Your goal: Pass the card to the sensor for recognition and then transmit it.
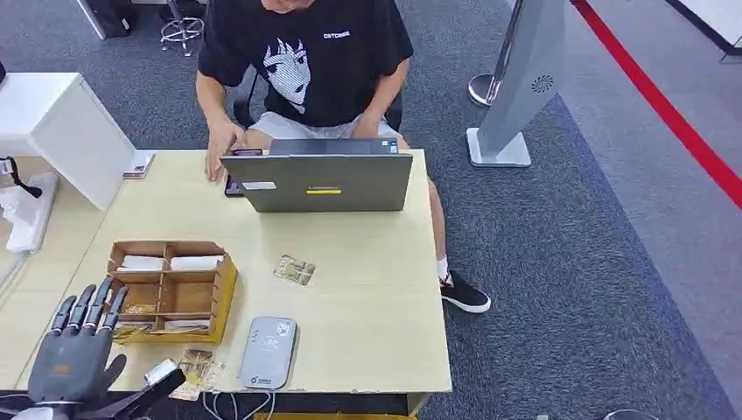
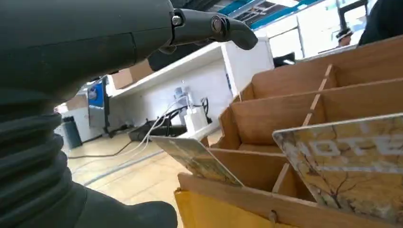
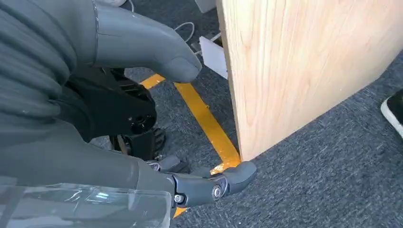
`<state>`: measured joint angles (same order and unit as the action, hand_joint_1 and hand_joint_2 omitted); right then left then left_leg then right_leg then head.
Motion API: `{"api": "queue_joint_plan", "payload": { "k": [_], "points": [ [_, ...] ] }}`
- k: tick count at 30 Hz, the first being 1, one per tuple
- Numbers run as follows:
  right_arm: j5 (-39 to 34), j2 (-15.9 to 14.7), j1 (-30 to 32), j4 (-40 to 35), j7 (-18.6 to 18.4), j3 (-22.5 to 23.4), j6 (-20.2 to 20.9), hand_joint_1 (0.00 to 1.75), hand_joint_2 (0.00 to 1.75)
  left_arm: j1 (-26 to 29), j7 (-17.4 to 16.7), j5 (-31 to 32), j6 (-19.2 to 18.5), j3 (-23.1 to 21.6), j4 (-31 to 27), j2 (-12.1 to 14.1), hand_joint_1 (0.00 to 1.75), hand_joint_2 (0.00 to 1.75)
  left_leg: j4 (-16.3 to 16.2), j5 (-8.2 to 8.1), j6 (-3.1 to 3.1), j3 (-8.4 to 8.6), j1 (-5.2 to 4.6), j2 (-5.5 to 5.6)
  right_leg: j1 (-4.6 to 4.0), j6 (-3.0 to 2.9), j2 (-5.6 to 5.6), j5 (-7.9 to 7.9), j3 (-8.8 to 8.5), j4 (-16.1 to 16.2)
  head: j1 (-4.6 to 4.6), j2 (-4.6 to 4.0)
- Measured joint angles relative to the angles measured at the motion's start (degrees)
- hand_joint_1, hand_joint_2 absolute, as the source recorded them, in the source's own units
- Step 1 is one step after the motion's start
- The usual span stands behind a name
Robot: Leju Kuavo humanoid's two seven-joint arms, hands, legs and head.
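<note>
Your left hand (image 1: 74, 346) hovers with fingers spread wide and holding nothing, just left of the cardboard organizer (image 1: 171, 290). Your right hand (image 3: 142, 114) hangs empty below the desk (image 1: 367, 289) edge. One card (image 1: 294, 269) lies mid-desk; the sensor (image 1: 268, 352) sits near.

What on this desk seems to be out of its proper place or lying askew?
Two cards are loose on the table: one card lies tilted beside the wooden organizer, and another card rests at the front edge near the grey sensor. Nothing looks spilled or damaged.
</note>
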<state>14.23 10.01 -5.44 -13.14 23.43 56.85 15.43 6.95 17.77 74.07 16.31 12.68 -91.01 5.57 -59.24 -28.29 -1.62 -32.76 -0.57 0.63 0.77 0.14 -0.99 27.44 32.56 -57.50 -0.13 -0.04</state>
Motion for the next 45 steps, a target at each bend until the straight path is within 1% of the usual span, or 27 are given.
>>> {"api": "queue_joint_plan", "payload": {
  "k": [4, 9, 17, 18, 19, 25, 28, 33, 37, 45],
  "points": [
    [0.18, 0.0, -0.04, 0.0, -0.02, 0.0, -0.02, 0.0, 1.75, -0.56, -0.04, 0.11, 0.0, 0.0, 1.05, -0.37, 0.0, 1.75, 0.0, 0.0, 0.0, -0.01, 0.0, 0.0, 0.0, 0.01, 0.0, 0.01, 0.01, 0.0, 0.0, 0.0],
    [0.52, 0.0, -0.15, 0.0, -0.22, 0.0, -0.02, 0.0, 1.75, -2.35, -1.55, 2.43, 0.43, -0.48, 4.53, -0.57, 0.0, 1.75, 0.0, 0.0, 0.0, -0.01, 0.0, 0.01, 0.0, 0.01, 0.02, 0.01, 0.01, 0.0, 0.0, 0.0],
    [0.59, 0.0, -0.21, 0.0, -0.37, 0.0, -0.02, 0.0, 1.75, -4.09, -2.08, 1.92, 1.49, -0.57, 9.2, -0.11, 0.0, 1.75, 0.0, 0.0, 0.0, -0.01, 0.0, 0.0, 0.0, 0.01, 0.01, 0.01, 0.01, 0.0, -0.02, 0.0],
    [0.61, 0.0, -0.2, 0.0, -0.37, 0.0, -0.02, 0.0, 1.75, -4.16, -2.08, 1.73, 1.83, -0.57, 9.48, -0.11, 1.19, 1.75, 0.0, 0.0, 0.0, -0.01, 0.0, 0.0, 0.0, 0.01, 0.01, 0.01, 0.01, 0.0, 0.0, 0.0],
    [0.61, 0.0, -0.2, 0.0, -0.37, 0.0, -0.02, 0.0, 1.75, -4.21, -2.05, 1.64, 1.92, -0.57, 9.64, -0.09, 1.75, 1.75, 0.0, 0.0, 0.0, -0.01, 0.0, 0.0, 0.0, 0.01, 0.01, 0.01, 0.01, 0.0, 0.0, 0.0],
    [0.66, 0.0, -0.2, 0.0, -0.37, 0.0, -0.02, 0.0, 1.75, -4.34, -1.55, 0.75, 2.23, -0.57, 9.9, 0.07, 1.75, 1.75, 0.0, 0.0, 0.0, -0.02, -0.01, 0.0, 0.0, 0.01, 0.01, 0.01, 0.0, 0.0, 0.0, 0.0],
    [0.66, 0.0, -0.17, 0.0, -0.37, 0.0, -0.04, 0.0, 1.75, -4.44, -1.35, 0.18, 2.95, -0.57, 9.66, 0.04, 1.75, 1.75, 0.0, 0.0, 0.0, -0.01, -0.01, 0.0, 0.0, 0.01, 0.0, 0.01, 0.01, 0.0, -0.02, 0.0],
    [0.7, 0.0, -0.17, 0.0, -0.2, 0.0, -0.04, 0.0, 1.75, -4.46, -0.44, -0.79, 4.07, -0.57, 6.95, -0.48, 1.75, 1.75, -0.01, 0.0, 0.0, -0.01, -0.01, 0.02, 0.0, 0.01, 0.02, 0.01, 0.0, 0.0, -0.02, 0.0],
    [0.76, 0.0, -0.16, 0.0, -0.17, 0.0, -0.04, 0.0, 1.75, -4.5, -0.2, -1.07, 4.09, -0.57, 4.78, -0.98, 1.75, 1.75, -0.01, 0.0, 0.0, -0.01, -0.01, 0.01, 0.0, 0.01, 0.02, 0.01, 0.0, 0.0, 0.0, 0.0],
    [0.76, 0.0, -0.16, 0.0, -0.15, 0.0, -0.04, 0.0, 1.75, -4.57, -0.2, -1.16, 4.09, -0.57, 3.19, -1.49, 1.75, 1.75, -0.01, 0.0, 0.0, -0.01, 0.0, 0.01, 0.0, 0.01, 0.02, 0.01, 0.0, 0.0, 0.0, 0.0]
  ]
}}
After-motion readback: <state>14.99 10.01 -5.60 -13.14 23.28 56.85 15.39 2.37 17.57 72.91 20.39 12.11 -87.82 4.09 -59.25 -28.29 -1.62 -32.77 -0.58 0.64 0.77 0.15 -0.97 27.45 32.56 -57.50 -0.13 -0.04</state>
